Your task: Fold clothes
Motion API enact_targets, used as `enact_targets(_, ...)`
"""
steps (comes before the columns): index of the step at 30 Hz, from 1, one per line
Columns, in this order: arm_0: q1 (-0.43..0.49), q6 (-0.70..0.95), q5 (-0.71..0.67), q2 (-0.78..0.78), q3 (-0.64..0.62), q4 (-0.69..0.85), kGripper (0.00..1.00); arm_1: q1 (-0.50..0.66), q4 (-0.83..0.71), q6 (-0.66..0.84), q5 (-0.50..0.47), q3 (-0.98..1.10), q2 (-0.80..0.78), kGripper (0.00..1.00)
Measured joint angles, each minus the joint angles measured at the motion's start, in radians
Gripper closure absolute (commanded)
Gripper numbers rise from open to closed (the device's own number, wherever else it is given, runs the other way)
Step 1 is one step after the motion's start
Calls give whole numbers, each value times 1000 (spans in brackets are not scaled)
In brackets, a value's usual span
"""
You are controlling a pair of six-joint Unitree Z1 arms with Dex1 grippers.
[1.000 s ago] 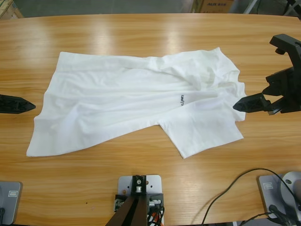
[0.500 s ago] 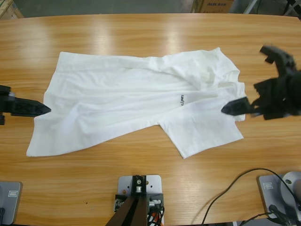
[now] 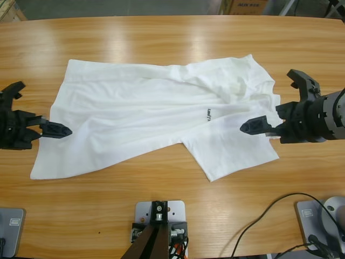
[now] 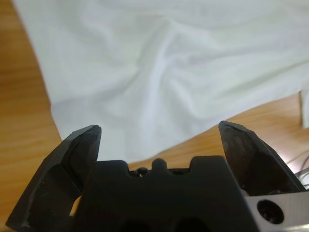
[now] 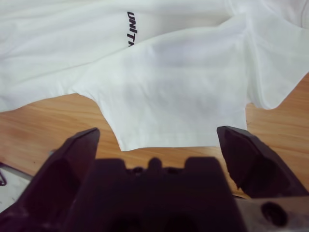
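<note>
The clothes are one white T-shirt [image 3: 151, 113] lying spread and rumpled across the middle of the wooden table [image 3: 161, 38], with a small dark logo [image 3: 207, 114] on the chest. My left gripper [image 3: 47, 136] stands open at the shirt's left edge, one jaw tip over the hem. The left wrist view shows wrinkled fabric [image 4: 169, 63] just beyond the open gripper [image 4: 159, 128]. My right gripper [image 3: 266, 100] is open at the shirt's right side, over the folded sleeve part. In the right wrist view the open gripper [image 5: 158, 131] faces the shirt's edge [image 5: 183, 82] and logo [image 5: 130, 29].
Bare wood surrounds the shirt on every side. Cardboard boxes [image 3: 245, 6] stand beyond the far edge, and another box [image 3: 8, 11] sits at the far left corner. A black cable [image 3: 269, 216] loops over the near right part of the table.
Both arms have come inward: the left gripper moved right onto the shirt's left edge, the right gripper moved left over its right side. The shirt has not shifted.
</note>
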Motion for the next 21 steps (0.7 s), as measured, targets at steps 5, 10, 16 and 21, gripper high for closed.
enact_targets(5, 0, -143, 12, -127, 92, -3, 50, 0, -23, -1, 5, 0, 16, 9)
enact_targets(10, 0, -210, 16, -206, 192, -12, 50, 1, -67, -2, 15, 0, 59, 9)
enact_targets(16, -3, -277, 16, -210, 255, -36, 50, 1, -86, -2, 16, 0, 80, 9)
enact_targets(21, -33, -334, 16, -203, 300, -61, 50, 1, -91, -2, 16, 0, 80, 13)
